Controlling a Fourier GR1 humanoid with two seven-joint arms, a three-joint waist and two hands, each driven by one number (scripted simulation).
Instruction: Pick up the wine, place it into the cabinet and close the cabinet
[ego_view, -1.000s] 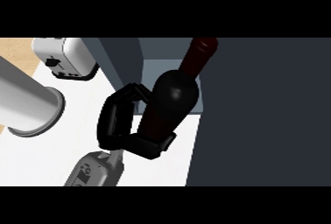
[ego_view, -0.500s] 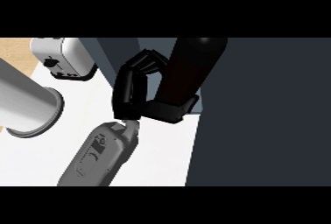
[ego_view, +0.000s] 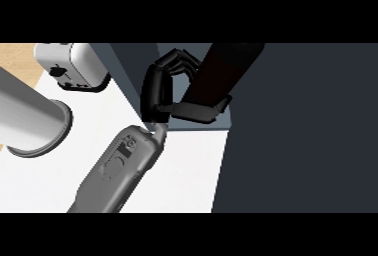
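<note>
The dark wine bottle (ego_view: 221, 70) stands tilted at the edge of the slate-blue cabinet (ego_view: 133, 65), its upper part cut off at the view's top. My left hand (ego_view: 159, 92) is shut on it: the fingers (ego_view: 176, 61) curl round its left side and the thumb (ego_view: 196, 111) crosses its lower body. The grey forearm (ego_view: 118, 170) runs down to the lower left. The cabinet's dark door (ego_view: 303, 130) fills the right side and stands open. My right hand does not show.
A silver toaster (ego_view: 70, 65) sits at the back left on the white counter (ego_view: 184, 175). A large grey cylinder (ego_view: 29, 120) with a rim lies at the left edge, close to the forearm.
My left hand has carried the bottle up and away, deeper toward the cabinet. More of the forearm now shows stretched over the counter.
</note>
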